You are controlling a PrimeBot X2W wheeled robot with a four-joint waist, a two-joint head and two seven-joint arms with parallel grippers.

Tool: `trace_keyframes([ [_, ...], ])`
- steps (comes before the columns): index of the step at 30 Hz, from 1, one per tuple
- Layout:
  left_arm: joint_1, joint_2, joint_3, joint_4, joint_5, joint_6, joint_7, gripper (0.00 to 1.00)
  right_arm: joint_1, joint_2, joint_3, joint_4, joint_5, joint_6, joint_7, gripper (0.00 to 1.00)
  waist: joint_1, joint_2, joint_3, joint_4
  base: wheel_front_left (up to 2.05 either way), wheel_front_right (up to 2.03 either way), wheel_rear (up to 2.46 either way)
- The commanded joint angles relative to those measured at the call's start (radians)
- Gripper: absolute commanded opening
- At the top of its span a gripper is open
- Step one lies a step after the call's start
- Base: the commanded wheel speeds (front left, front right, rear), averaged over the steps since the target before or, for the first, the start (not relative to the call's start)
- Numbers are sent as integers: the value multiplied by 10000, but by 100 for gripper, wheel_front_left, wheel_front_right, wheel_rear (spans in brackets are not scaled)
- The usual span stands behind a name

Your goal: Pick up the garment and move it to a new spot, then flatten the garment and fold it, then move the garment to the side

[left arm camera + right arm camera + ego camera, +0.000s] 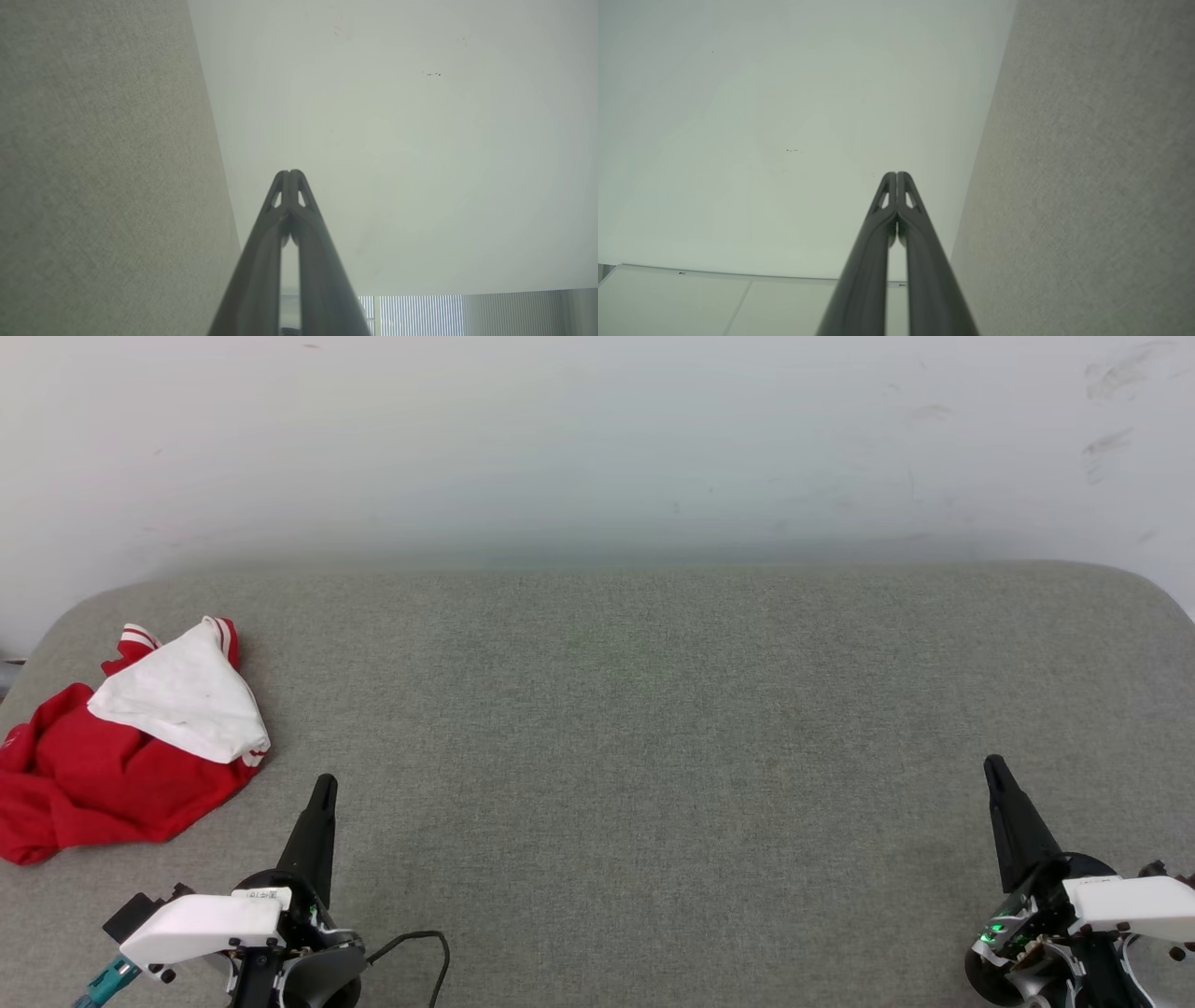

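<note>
Big grey fabric-covered table (653, 756) takes up most of the head view, with a plain pale wall (597, 448) behind it that has a few scuffs at the upper right. The garment (121, 756) sits bunched up at the table's far left edge: red body crumpled underneath, a white sleeve flopped over the top, and a bit of striped trim poking out at the back. Nothing is touching it.

The left gripper (322, 793) is at the lower left, just beside the garment's near corner but clear of it. Its fingers are pressed together at the tips with nothing between them, which is plain in the left wrist view (290, 175). The right gripper (994, 770) is way over at the lower right, well apart from the garment, likewise pinched closed and empty (896, 175).

A thin black cable (420, 952) loops by the left wrist.
</note>
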Motion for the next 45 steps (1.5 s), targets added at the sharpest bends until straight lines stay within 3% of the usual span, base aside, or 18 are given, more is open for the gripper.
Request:
trace_keyframes([
  [1, -64, -24, 21, -11, 6, -28, 21, 0, -126, 37, 3, 6, -52, -3, 13, 0, 0, 0, 0, 0, 0, 0, 0],
  [38, -64, -24, 18, -11, 5, -28, 20, 0, -126, 37, 7, 5, -47, -3, 8, 0, 0, 0, 0, 0, 0, 0, 0],
  [39, 0, 0, 0, 0, 0, 2, 0, 100, 0, 0, 2, 0, 0, 0, 0, 100, 0, 0, 0, 0, 0, 0, 0],
  [45, 259, -22, -40, 228, 7, 4, -134, 100, 292, 6, 53, 243, -39, 0, -113, 100, 0, 0, 3, 0, 0, 0, 0],
])
